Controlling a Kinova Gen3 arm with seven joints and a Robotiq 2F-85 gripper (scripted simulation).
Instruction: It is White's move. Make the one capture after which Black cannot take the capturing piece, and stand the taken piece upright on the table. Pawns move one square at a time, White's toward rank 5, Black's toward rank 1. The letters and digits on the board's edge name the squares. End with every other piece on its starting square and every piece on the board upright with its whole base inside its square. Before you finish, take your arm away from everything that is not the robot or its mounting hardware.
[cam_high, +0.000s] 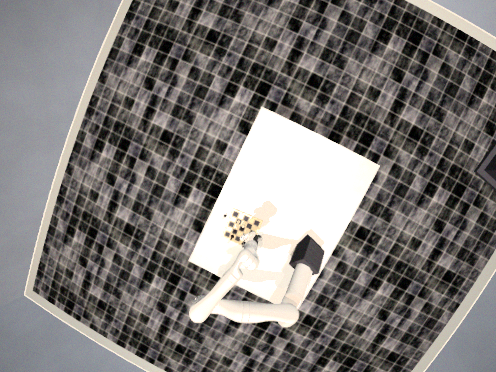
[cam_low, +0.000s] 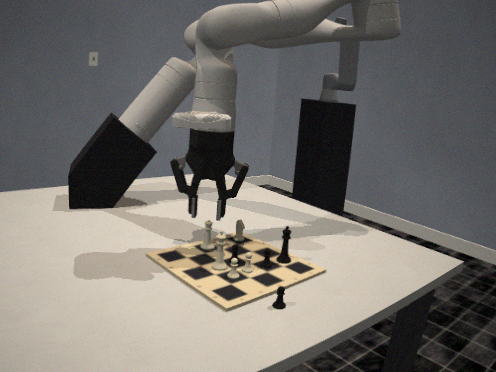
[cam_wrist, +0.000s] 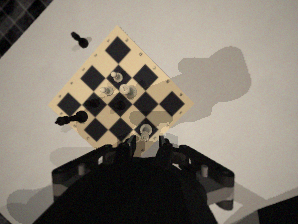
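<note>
The chessboard (cam_high: 256, 219) (cam_low: 200, 286) (cam_wrist: 165, 82) lies on the table. My gripper (cam_low: 206, 216) (cam_wrist: 147, 141) is partly open and empty, above a tall white piece (cam_low: 208, 236) (cam_wrist: 145, 131) that stands upright near the board's arm-side corner. A second tall white piece (cam_low: 220, 253) (cam_wrist: 128, 91) stands mid-board beside two white pawns (cam_low: 233, 270) (cam_low: 248, 263). A white knight (cam_low: 240, 231) stands at the far side in the exterior view. Black pawns (cam_low: 267, 259) (cam_low: 234, 254) and a tall black piece (cam_low: 284, 247) (cam_wrist: 72, 118) stand on the board.
A black pawn (cam_low: 279, 298) (cam_wrist: 80, 39) stands upright on the table (cam_low: 125, 320), off the board. The arm's shadow crosses the board and the table. A table edge lies beyond the off-board pawn. A black pedestal (cam_low: 324, 155) stands behind the table.
</note>
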